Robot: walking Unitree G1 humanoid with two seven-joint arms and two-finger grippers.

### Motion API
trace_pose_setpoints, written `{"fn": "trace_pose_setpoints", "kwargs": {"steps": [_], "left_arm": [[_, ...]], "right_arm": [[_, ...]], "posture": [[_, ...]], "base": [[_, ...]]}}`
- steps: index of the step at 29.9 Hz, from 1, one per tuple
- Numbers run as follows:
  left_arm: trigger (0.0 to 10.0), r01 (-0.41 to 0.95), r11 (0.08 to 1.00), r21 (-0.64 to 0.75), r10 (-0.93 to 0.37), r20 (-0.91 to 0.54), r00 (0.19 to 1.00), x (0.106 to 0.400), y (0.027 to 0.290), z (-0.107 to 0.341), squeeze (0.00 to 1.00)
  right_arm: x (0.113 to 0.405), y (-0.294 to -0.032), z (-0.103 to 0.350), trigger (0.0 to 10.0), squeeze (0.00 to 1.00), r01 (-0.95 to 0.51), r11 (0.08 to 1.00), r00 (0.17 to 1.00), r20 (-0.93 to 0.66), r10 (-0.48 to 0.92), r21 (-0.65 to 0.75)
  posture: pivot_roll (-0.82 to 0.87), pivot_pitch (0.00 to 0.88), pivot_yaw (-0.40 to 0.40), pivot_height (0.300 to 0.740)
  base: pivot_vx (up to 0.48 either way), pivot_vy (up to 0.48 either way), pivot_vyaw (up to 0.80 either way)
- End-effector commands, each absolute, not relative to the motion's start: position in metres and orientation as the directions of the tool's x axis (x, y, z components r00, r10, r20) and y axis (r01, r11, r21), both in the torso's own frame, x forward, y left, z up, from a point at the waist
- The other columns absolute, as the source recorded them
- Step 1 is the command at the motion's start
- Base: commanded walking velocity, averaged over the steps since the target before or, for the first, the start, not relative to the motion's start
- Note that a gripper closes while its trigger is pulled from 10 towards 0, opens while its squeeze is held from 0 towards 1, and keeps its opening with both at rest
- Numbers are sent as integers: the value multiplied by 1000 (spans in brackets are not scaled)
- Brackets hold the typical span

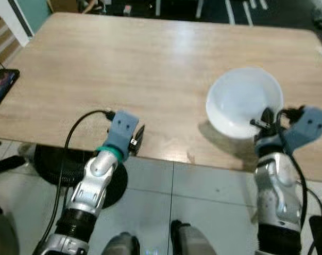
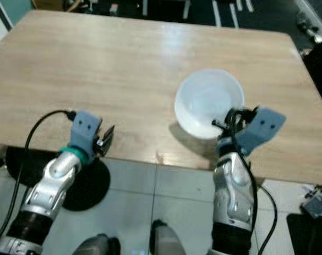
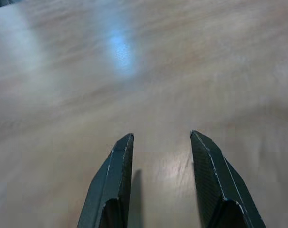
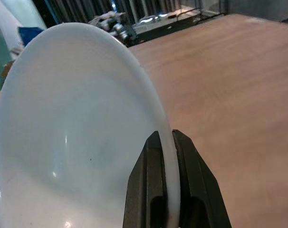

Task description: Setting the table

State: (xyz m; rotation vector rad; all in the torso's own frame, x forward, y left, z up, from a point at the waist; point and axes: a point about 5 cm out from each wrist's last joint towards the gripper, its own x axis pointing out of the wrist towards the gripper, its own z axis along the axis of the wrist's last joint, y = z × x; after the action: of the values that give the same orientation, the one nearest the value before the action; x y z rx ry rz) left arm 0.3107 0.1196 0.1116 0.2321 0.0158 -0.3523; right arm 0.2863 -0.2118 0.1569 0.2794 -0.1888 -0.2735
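A white bowl [image 1: 240, 100] hangs tilted over the near right part of the wooden table [image 1: 150, 69]. My right gripper [image 1: 266, 119] is shut on its near rim, and in the right wrist view both black fingers [image 4: 156, 190] pinch the bowl's [image 4: 72, 123] thin edge. My left gripper [image 1: 138, 139] hovers at the table's near edge, left of centre. Its two fingers [image 3: 113, 185] stand open over bare wood with nothing between them.
A dark phone [image 1: 0, 85] lies at the table's left edge. A round black base [image 1: 70, 170] stands on the tiled floor under the near edge. Chair legs and dark floor lie beyond the far edge.
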Motion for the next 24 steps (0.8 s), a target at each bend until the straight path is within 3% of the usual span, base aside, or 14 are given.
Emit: {"fn": "trace_pose_setpoints", "kwargs": {"steps": [1,24], "left_arm": [[10000,349,913,209,-339,-83,937,308,121,104,0],[10000,365,908,206,-354,-87,931,308,118,104,0]], "right_arm": [[285,-211,156,10000,0,241,926,945,147,-293,290],[283,-213,150,10000,0,267,923,942,129,-311,277]], "posture": [[-44,43,83,740],[-50,47,89,740]], "base": [[-337,0,0],[-339,0,0]]}}
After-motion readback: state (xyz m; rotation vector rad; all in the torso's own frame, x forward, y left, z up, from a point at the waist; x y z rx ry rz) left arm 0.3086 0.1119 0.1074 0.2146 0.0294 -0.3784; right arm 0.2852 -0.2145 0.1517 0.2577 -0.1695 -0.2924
